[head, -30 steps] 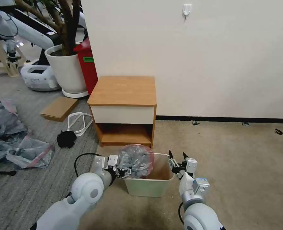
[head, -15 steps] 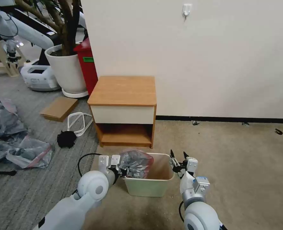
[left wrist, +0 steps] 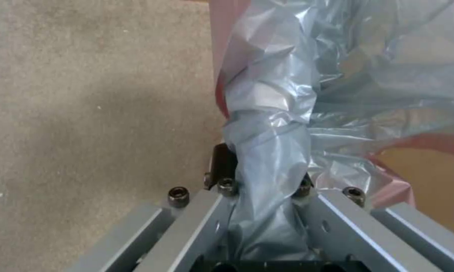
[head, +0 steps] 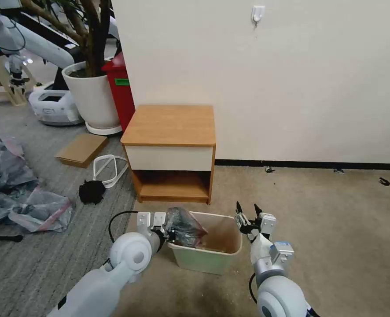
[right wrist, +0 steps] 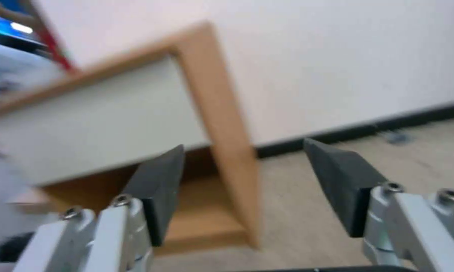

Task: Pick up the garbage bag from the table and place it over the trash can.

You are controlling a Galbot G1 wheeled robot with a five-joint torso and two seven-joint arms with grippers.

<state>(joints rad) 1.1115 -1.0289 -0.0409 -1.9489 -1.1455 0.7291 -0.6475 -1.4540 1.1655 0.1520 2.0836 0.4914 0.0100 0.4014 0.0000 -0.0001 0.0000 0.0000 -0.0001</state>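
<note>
Crinkly grey plastic, the garbage bag (head: 184, 226), is pinched in our left gripper (head: 171, 233), bunched over the 9 o'clock rim of the trash can (head: 206, 259). At 3 o'clock of the can our right gripper (head: 247, 215) points forward, fingers spread, facing the table (head: 171, 125).

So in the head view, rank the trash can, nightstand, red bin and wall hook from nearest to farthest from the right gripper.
From the right gripper:
1. Trash can, just beside it on its left.
2. Nightstand, behind the can.
3. Red bin, farther back left, by the plant pot.
4. Wall hook, high on the wall.
</note>
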